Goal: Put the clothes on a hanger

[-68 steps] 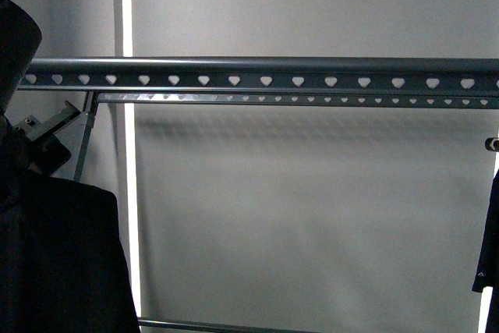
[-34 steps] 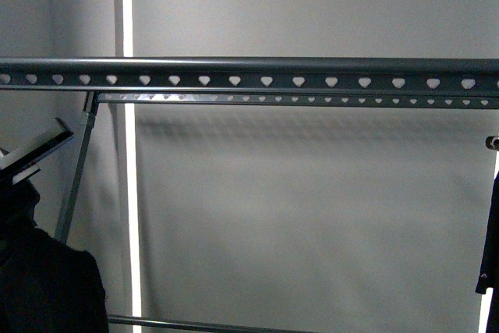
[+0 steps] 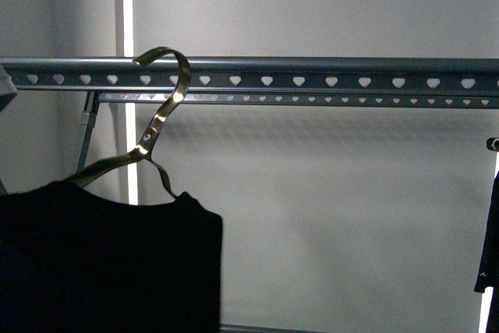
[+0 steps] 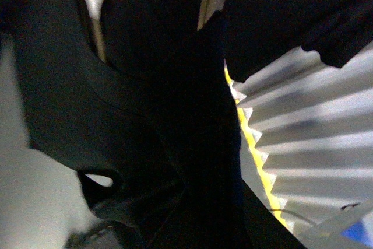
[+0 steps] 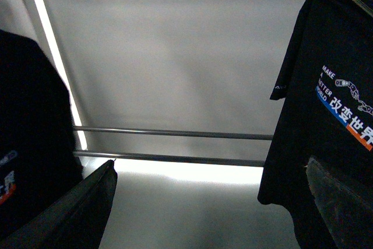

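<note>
Your shirt has risen at the left on its shiny hanger, whose hook now reaches the rail but doesn't look seated. Left jaws are buried in cloth, so I cannot tell; right jaws are apart and empty.

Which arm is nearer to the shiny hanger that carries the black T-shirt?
Left. Its wrist camera sits close against the T-shirt and the shiny hanger; the right gripper faces open space, apart from it.
</note>
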